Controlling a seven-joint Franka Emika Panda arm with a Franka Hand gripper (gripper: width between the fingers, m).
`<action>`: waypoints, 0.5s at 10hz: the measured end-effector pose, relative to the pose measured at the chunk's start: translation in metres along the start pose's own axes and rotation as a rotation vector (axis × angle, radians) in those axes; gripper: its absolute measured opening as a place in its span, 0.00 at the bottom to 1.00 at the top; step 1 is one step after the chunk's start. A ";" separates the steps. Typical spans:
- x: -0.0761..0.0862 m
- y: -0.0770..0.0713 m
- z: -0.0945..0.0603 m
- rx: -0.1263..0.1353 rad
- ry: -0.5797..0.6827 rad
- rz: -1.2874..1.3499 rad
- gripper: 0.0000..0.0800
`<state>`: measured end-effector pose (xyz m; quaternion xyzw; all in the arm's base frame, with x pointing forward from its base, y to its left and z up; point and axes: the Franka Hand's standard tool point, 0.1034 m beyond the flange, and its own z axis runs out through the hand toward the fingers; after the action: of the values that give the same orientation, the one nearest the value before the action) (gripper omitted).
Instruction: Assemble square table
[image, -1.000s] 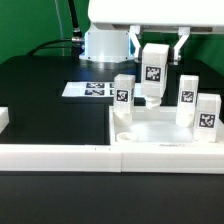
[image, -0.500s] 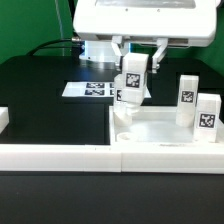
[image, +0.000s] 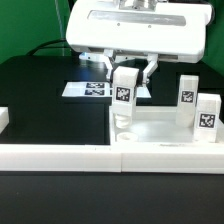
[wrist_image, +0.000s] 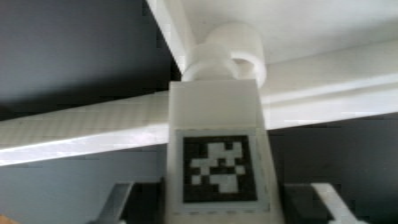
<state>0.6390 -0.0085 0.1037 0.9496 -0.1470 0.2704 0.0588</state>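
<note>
The square table's top is a white tray with a raised rim (image: 165, 128), lying at the exterior view's right. My gripper (image: 131, 70) hangs over the tray's left side, shut on a white tagged leg block (image: 124, 88) held upright. In the wrist view that leg (wrist_image: 217, 150) fills the middle between my two fingers (wrist_image: 135, 204). Its far end points at a rounded white socket in the tray's corner. Two more tagged legs (image: 187, 95) (image: 207, 112) stand at the tray's right side.
The marker board (image: 88, 90) lies flat on the black table left of the tray. Long white rails (image: 90, 155) run along the front edge. A white block (image: 3, 120) sits at the far left.
My gripper has carried the leg toward the exterior view's left and lower, from above the tray's middle to over its left corner. It now covers the leg that stood there.
</note>
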 end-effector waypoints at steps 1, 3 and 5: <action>0.005 -0.003 0.001 0.002 0.008 0.001 0.36; 0.012 -0.011 0.006 0.006 0.022 0.001 0.36; 0.015 -0.014 0.012 0.003 0.027 -0.002 0.36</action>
<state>0.6613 -0.0010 0.1011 0.9461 -0.1447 0.2835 0.0596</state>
